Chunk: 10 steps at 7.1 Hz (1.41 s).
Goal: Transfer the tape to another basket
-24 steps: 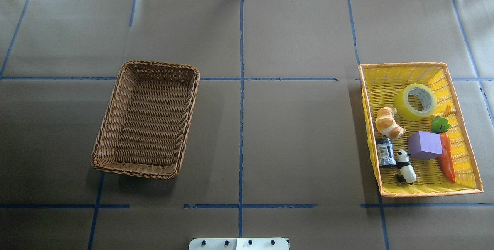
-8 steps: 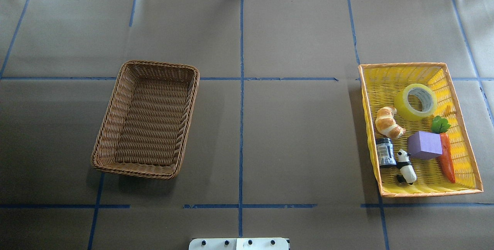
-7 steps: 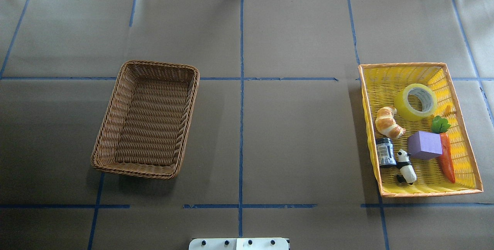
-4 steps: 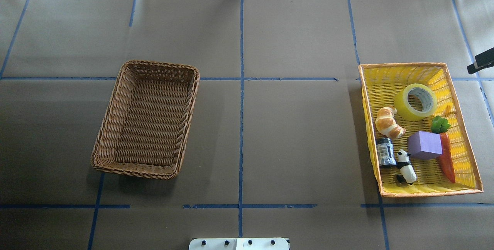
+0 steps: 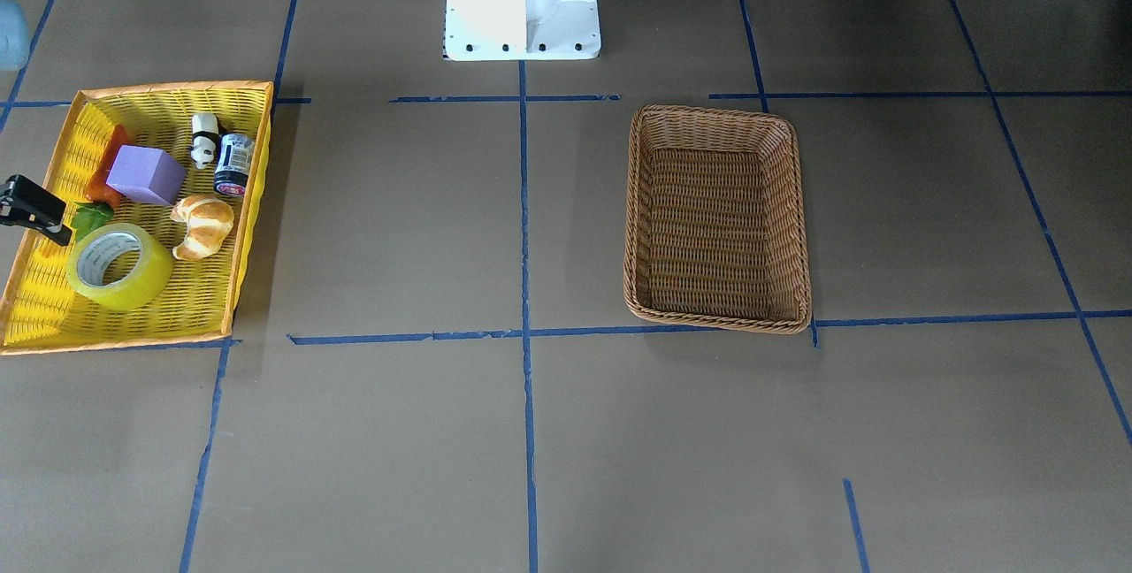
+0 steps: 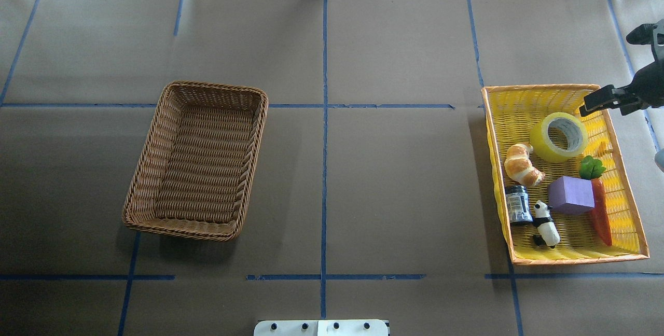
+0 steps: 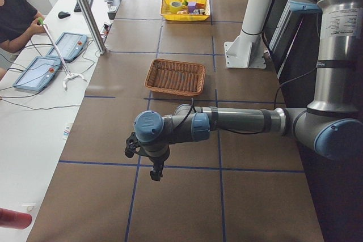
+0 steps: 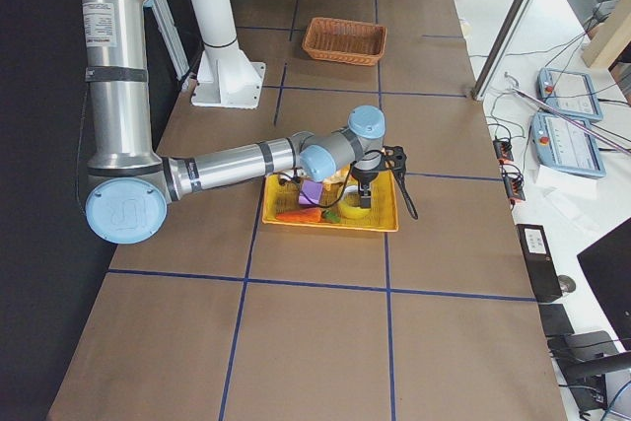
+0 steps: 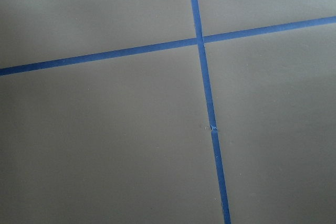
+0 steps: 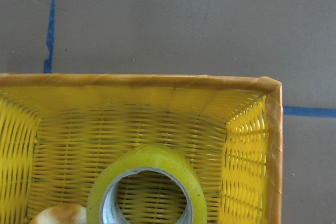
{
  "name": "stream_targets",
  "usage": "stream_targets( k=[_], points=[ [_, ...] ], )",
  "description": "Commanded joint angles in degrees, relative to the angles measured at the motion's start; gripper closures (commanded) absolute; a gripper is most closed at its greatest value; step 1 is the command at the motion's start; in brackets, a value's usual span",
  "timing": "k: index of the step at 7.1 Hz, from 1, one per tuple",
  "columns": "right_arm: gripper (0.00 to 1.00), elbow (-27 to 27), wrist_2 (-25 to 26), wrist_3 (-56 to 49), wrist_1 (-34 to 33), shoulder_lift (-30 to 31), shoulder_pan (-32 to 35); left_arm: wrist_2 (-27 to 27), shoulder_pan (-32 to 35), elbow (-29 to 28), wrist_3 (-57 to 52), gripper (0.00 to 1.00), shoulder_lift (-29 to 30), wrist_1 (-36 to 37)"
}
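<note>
We find the tape (image 6: pixel 543 144) lying in the yellow tray (image 6: pixel 539 87), at the right side of the overhead frame. Of the right gripper (image 6: pixel 591 103) near it and the left gripper (image 7: pixel 156 171), we cannot tell the fingers' spread.

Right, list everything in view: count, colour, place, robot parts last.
tape: 1, yellow-green, tray basket's far end
wicker basket: 1, brown, robot's left
tray basket: 1, yellow, orange-rimmed, robot's right
croissant: 1, golden, beside tape
block: 1, purple, tray middle
carrot: 1, orange, beside block
panda figure: 1, black-white, tray's near end
jar: 1, dark, beside panda
right gripper: 1, black, above tray's far corner
left gripper: 1, black, above bare table
</note>
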State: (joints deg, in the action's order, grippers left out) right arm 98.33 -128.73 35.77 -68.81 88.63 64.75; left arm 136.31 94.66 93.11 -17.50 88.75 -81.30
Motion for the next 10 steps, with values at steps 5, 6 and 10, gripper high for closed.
stream_targets(
  k=[5,6,10],
  points=[
    [0.0,-7.1,4.2,6.2,7.9,0.0,-5.4,0.0,0.0,0.1,0.0,0.0,0.0,0.0],
    [0.0,-7.8,4.2,6.2,7.9,0.0,-6.0,0.0,0.0,0.2,0.0,0.0,0.0,0.0],
    [0.0,-8.1,4.3,6.2,7.8,0.0,-7.4,0.0,0.0,0.2,0.0,0.0,0.0,0.0]
  ],
)
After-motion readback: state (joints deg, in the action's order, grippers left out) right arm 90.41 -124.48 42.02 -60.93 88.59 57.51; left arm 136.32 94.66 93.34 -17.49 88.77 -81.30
